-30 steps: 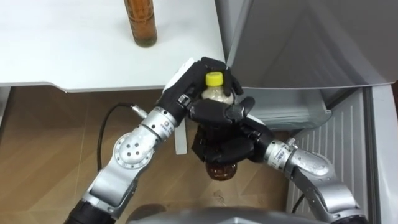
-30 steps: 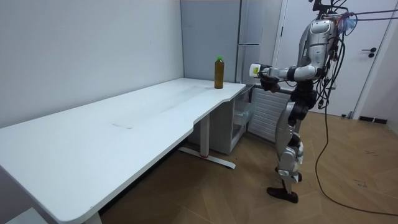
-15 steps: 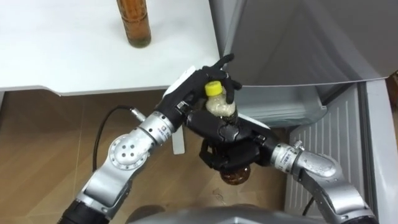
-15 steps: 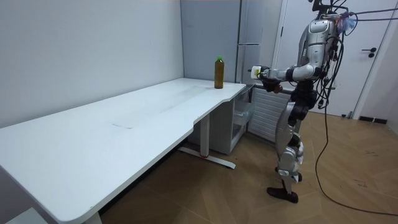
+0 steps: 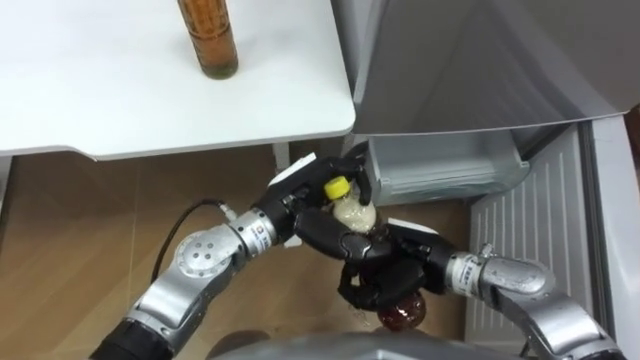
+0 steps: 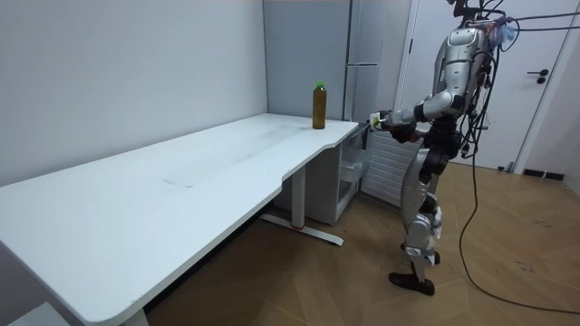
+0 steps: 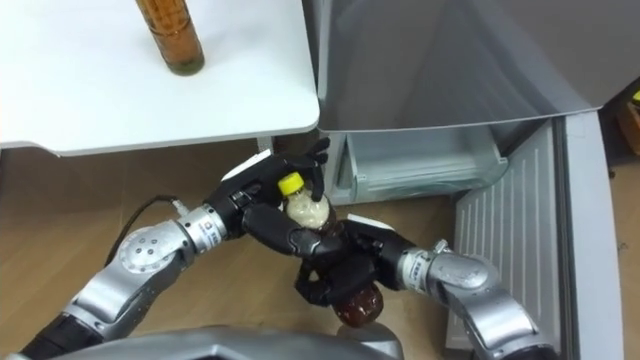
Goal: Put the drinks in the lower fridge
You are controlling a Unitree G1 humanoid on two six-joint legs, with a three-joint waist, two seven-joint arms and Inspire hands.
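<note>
Lowered to bottom centre, the bottle (image 5: pixel 352 213) tilts cap upper-left, base lower-right; right hand (image 5: pixel 378 278) grips it, left hand (image 5: pixel 298 200) slack.

The right hand (image 5: pixel 385 278) grips a yellow-capped bottle (image 5: pixel 352 213) below the bench (image 5: pixel 100 95), left hand (image 5: pixel 298 192) at its neck, before the open fridge (image 5: pixel 440 168).
</note>
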